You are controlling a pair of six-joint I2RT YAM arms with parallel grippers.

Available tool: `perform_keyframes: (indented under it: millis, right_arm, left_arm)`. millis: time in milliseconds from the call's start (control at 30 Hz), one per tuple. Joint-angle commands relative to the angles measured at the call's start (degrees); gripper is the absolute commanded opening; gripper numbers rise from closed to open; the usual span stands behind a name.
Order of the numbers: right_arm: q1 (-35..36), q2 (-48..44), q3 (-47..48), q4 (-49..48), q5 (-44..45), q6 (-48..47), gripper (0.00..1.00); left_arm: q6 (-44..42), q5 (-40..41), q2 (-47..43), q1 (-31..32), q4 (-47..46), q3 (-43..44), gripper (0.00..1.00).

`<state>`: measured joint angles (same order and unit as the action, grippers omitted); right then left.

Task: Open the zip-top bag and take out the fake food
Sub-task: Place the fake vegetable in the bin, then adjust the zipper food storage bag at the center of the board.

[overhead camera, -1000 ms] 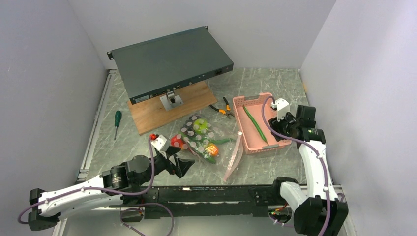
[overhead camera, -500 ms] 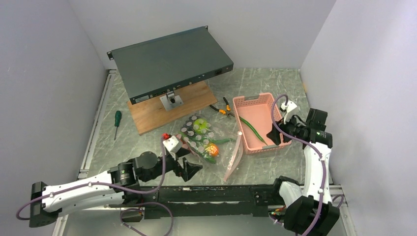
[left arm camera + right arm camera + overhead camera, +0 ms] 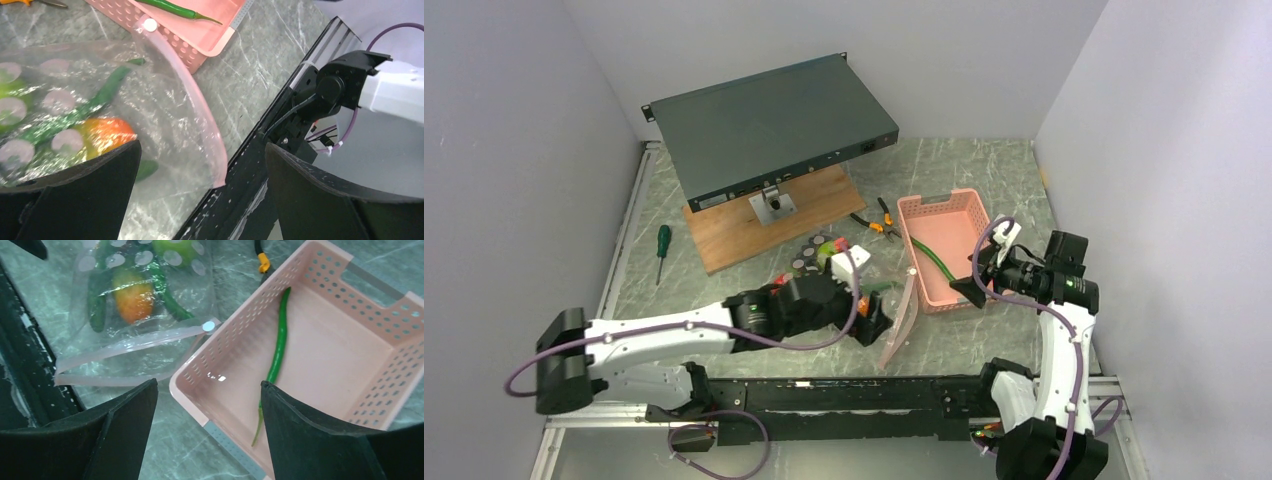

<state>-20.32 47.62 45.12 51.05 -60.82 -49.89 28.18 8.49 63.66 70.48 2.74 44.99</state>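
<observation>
My left gripper (image 3: 871,325) stands wide open and empty at the near end of the zip-top bag (image 3: 902,312), close to the table's front edge. My right gripper (image 3: 965,292) also has its jaws apart and holds nothing; it hangs over the near corner of the pink basket (image 3: 944,203).

The bag lies flat on the table (image 3: 984,165), with its pink zip strip running beside the basket's left wall. There is little room there. The black front rail (image 3: 874,395) closes off the near side, and the basket sits close to the right wall. Bare table shows beyond the basket and left of the bag, out to the screwdriver (image 3: 662,240). The pliers (image 3: 874,222) lie just beyond the bag.

From above, my left arm covers most of the bag. The left wrist view shows what it hides: the orange-green mango (image 3: 102,135) and green pods inside the dotted plastic. One finger is over the bag and the other is over the rail. I cannot tell whether either one touches.

The right wrist view shows the green apple (image 3: 172,247) at the bag's far end. It also shows one long green pod (image 3: 280,335) lying loose on the basket floor.
</observation>
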Motion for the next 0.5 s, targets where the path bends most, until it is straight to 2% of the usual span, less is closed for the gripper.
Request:
perform_keyframes:
  millis: [0,133,233,333,467]
  right_arm:
    - [-0.11,0.97,-0.53,-2.55,-6.32,0.02,0.77]
    - [-0.08,0.65,-0.52,-10.77,-2.55,13.43,0.77]
    - [-0.14,0.58,-0.2,-13.62,2.35,19.59,0.77]
    - [-0.1,1.52,0.16,-15.22,4.46,23.0,0.77]
    - [-0.05,3.85,0.63,-15.6,6.78,24.8,0.77]
  left_arm:
    - [2.91,4.01,9.3,2.99,5.45,9.99,0.98]
    - [3.59,10.52,19.64,6.9,13.1,20.86,0.95]
    - [4.3,16.96,27.96,9.05,21.39,31.16,0.93]
    - [6.98,22.68,35.65,10.22,30.36,38.95,0.89]
    - [8.73,25.91,40.61,10.56,33.46,43.24,0.79]
